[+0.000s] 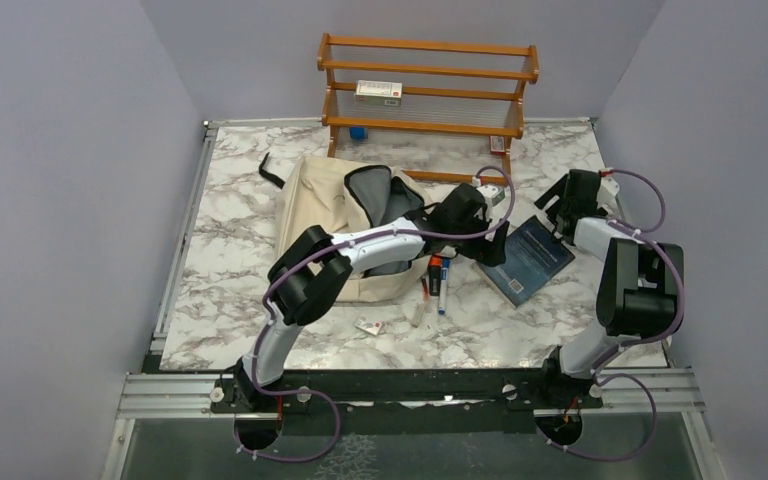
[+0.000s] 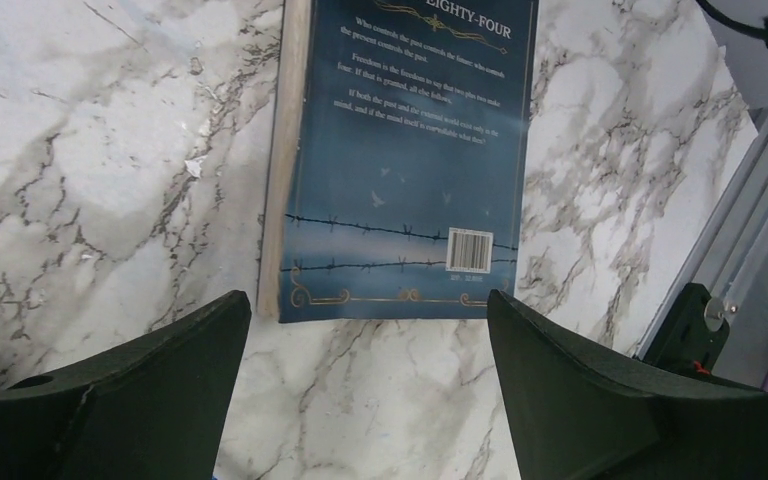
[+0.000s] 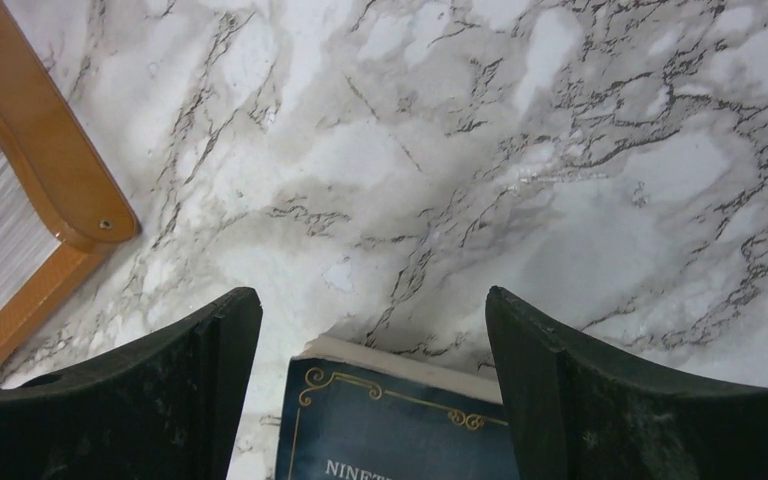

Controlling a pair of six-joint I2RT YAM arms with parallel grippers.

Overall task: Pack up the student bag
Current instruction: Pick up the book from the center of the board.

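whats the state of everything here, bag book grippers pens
student bag: open, dark lining showing
book: closed, flat, back cover up
left gripper: open, empty, at the book's barcode end
right gripper: open, empty, at the book's other end
pens: lying loose beside the bag

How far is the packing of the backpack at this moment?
Done: the student bag lies unzipped on the table; its contents are hidden. In hand: nothing; the left gripper and right gripper stand open at opposite ends of the blue paperback, lying flat. Left: the paperback, the markers beside the bag, the box on the wooden rack.
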